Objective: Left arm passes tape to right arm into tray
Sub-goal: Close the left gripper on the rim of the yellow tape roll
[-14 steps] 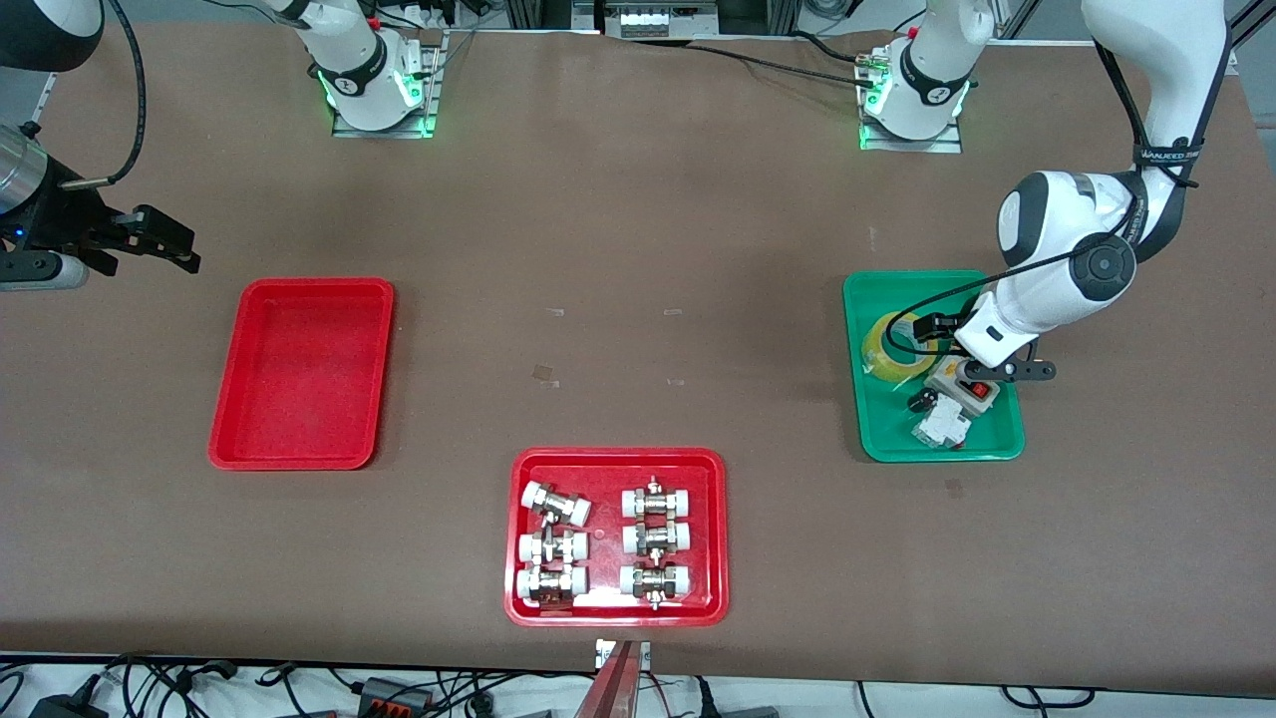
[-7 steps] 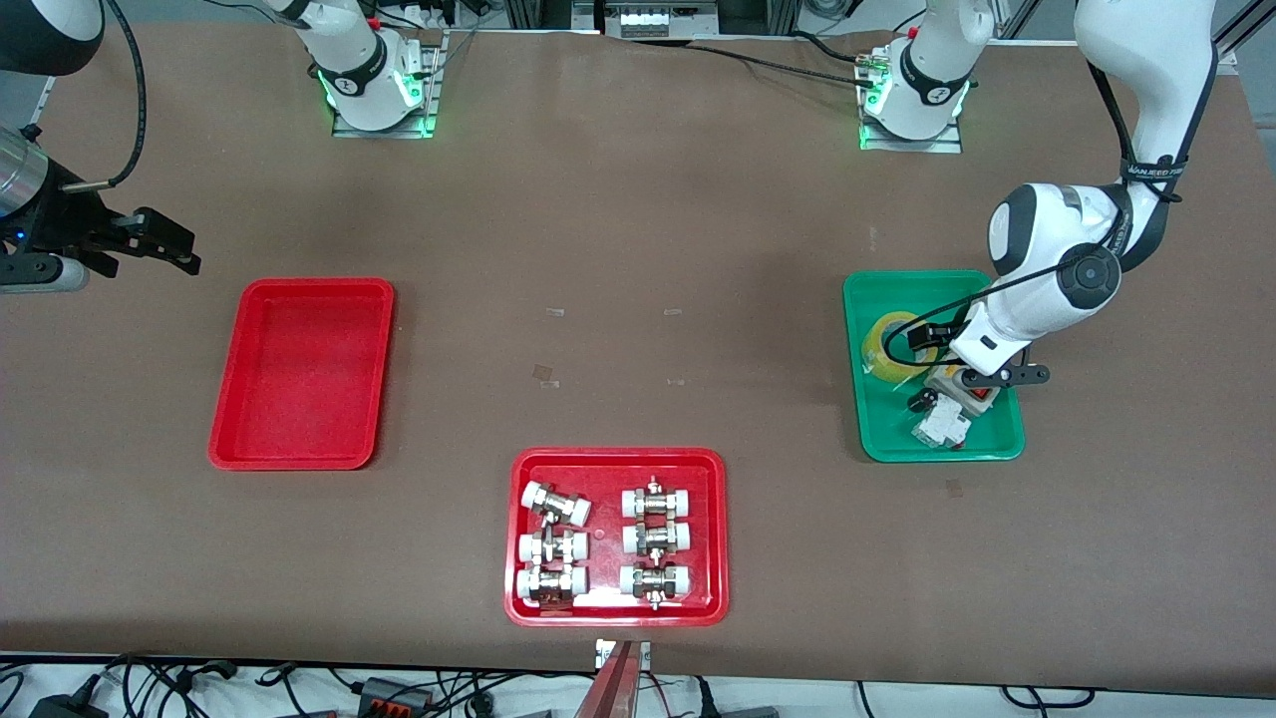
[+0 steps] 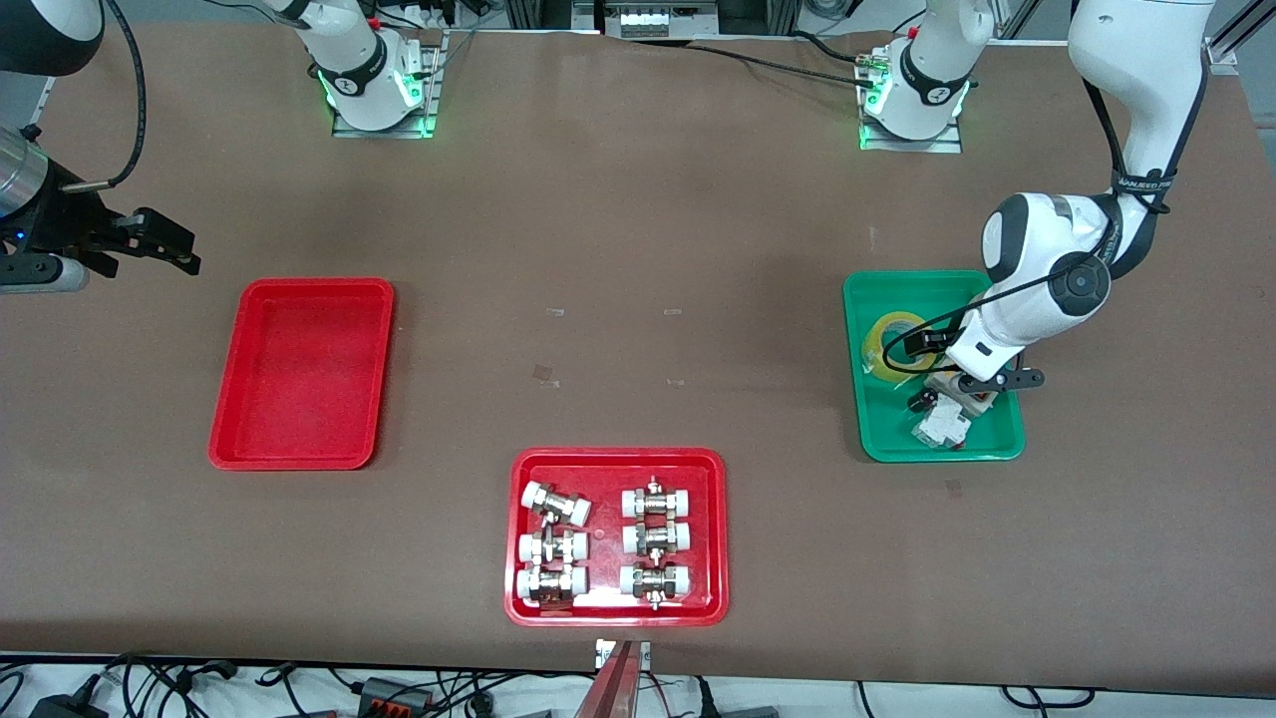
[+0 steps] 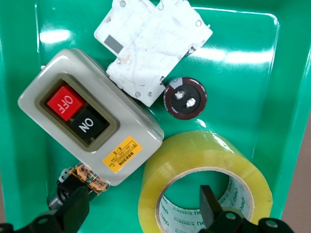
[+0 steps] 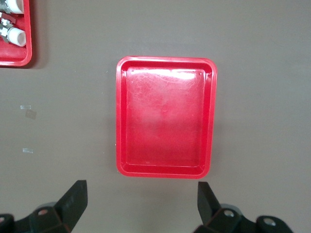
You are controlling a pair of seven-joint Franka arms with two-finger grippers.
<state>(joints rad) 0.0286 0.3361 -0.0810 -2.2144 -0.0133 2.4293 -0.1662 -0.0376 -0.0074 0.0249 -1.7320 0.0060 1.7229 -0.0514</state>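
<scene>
The yellow tape (image 3: 885, 339) lies flat in the green tray (image 3: 897, 444) at the left arm's end of the table. In the left wrist view my left gripper (image 4: 144, 209) is open low over the tape (image 4: 194, 150). One finger stands in the centre hole, the other outside the roll's wall beside a switch box. In the front view the left wrist (image 3: 997, 334) only partly hides those fingers. My right gripper (image 3: 169, 244) is open and empty, waiting in the air at the right arm's end of the table. The plain red tray (image 3: 299, 374) is empty and shows in the right wrist view (image 5: 165, 121) past the right gripper (image 5: 141, 204).
The green tray (image 4: 243, 97) also holds a grey ON/OFF switch box (image 4: 87, 121), a white breaker (image 4: 150, 43) and a small dark round part (image 4: 184, 99). A red tray with white-capped metal fittings (image 3: 618, 457) sits near the front camera.
The left arm's wrist has shifted and lowered over the green tray toward the tape. The right arm has not moved.
</scene>
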